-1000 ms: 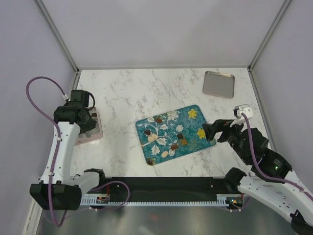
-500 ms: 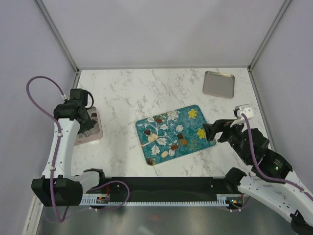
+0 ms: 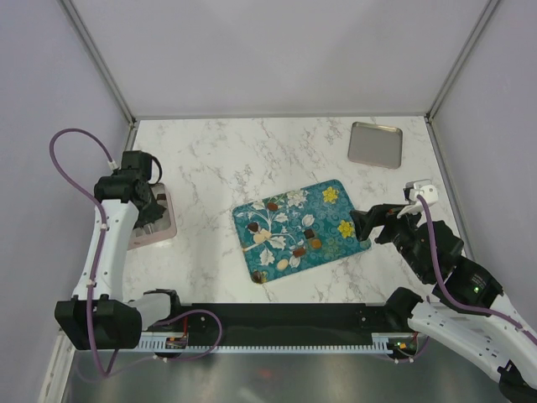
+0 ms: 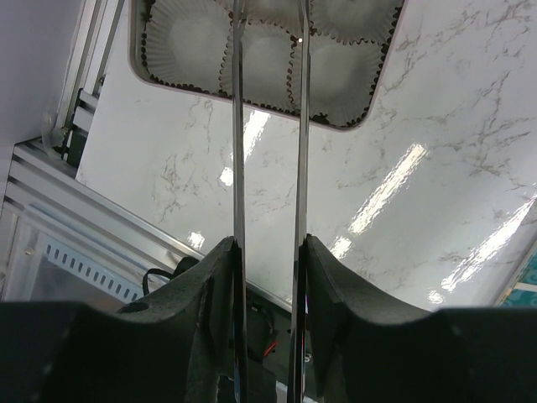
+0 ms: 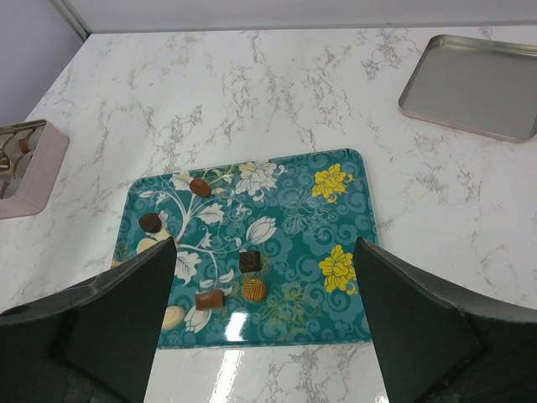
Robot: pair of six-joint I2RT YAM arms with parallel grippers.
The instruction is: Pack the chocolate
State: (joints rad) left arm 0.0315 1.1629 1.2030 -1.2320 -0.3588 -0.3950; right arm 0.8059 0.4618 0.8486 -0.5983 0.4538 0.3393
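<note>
Teal, printed with white and yellow flowers, a rectangular tray lies midway on the white marble desk, carrying the chocolate: small dark, caramel and cream bonbons across its left and middle. The right gripper hovers at that tray's right edge, jaws wide apart, empty. The left gripper hangs over a pink rectangular box of white crinkled paper cups, its thin fingers a narrow gap apart, nothing seen between them. A flat silver metal tray sits at the far right
</note>
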